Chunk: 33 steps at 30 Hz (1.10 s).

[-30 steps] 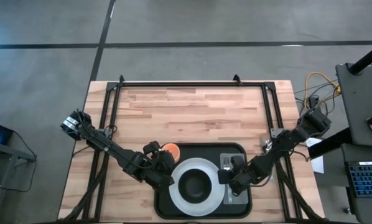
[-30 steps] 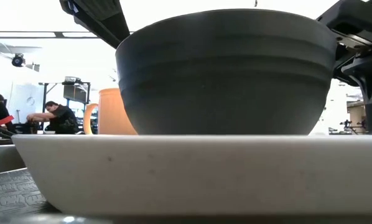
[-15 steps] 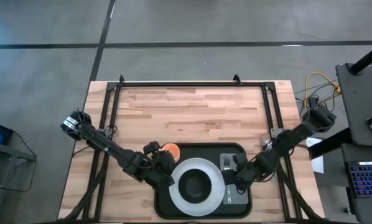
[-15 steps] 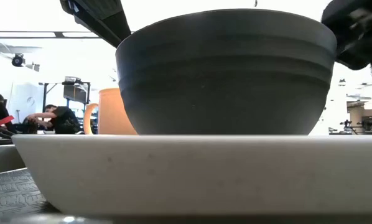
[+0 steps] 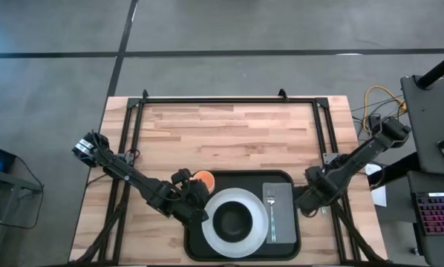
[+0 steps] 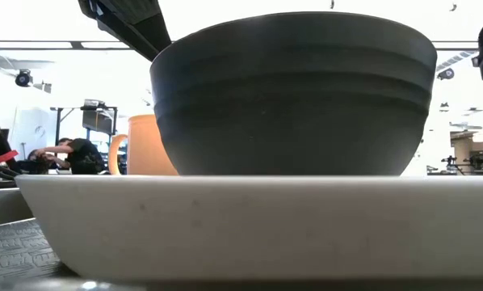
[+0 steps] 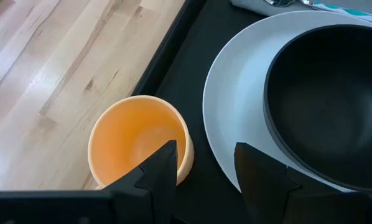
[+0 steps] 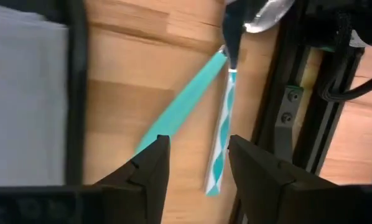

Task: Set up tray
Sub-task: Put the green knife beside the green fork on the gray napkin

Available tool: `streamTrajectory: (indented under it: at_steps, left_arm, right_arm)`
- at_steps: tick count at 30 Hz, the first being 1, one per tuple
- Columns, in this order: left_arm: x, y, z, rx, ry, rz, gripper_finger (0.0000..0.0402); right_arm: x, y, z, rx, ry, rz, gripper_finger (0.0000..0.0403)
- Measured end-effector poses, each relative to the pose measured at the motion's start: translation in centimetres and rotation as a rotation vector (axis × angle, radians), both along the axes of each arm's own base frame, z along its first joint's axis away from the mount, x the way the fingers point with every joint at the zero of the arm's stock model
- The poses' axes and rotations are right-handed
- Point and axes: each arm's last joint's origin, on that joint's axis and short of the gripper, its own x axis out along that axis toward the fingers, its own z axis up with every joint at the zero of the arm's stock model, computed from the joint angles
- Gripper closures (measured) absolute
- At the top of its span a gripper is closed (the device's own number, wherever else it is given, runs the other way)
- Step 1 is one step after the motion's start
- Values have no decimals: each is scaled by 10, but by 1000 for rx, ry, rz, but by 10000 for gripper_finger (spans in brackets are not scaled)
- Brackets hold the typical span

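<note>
The black tray (image 5: 244, 182) lies at the table's near middle. On it the white plate (image 5: 211, 222) carries a dark bowl (image 5: 233, 217), which fills the low view (image 6: 294, 93). An orange cup (image 5: 203, 179) stands upright in the tray's far left corner. A fork (image 5: 270, 211) lies on the grey napkin (image 5: 281, 215) at the tray's right. My left gripper (image 7: 201, 168) is open just above the cup (image 7: 133, 146) and the plate's edge (image 7: 226, 112). My right gripper (image 8: 198, 165) is open over the wood right of the tray, above two teal-handled utensils (image 8: 186, 106).
The two teal-handled utensils lie on the bare wood between the tray's rim (image 8: 77, 81) and the table's right frame rail (image 8: 292, 106). The far half of the table (image 5: 229, 133) is bare wood. People sit in the room beyond (image 6: 72, 153).
My right gripper has drawn back from over the napkin toward the table's right edge, off the tray. The fork now shows lying on the napkin.
</note>
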Motion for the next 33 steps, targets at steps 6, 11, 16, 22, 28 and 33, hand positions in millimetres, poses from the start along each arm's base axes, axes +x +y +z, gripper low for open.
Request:
streamTrajectory:
  at_steps: [6,11,16,22,28,33]
  left_arm:
    - [0,0,0,3,-2,2,261]
    - [0,1,0,2,-4,3,261]
    - [0,1,0,2,-4,3,261]
    - [0,1,0,2,-5,3,261]
    - [1,1,0,1,-6,4,261]
    - [1,0,1,-5,-16,4,261]
  right_arm:
    - [-8,-6,-28,-69,101,-70,281]
    - [-19,-12,-52,-80,256,-135,305]
    - [-19,-12,-61,-29,215,-103,322]
    - [-18,-10,-62,-19,196,-103,323]
    - [-14,-8,-58,0,165,-99,310]
    - [-11,-6,-55,-8,140,-92,297]
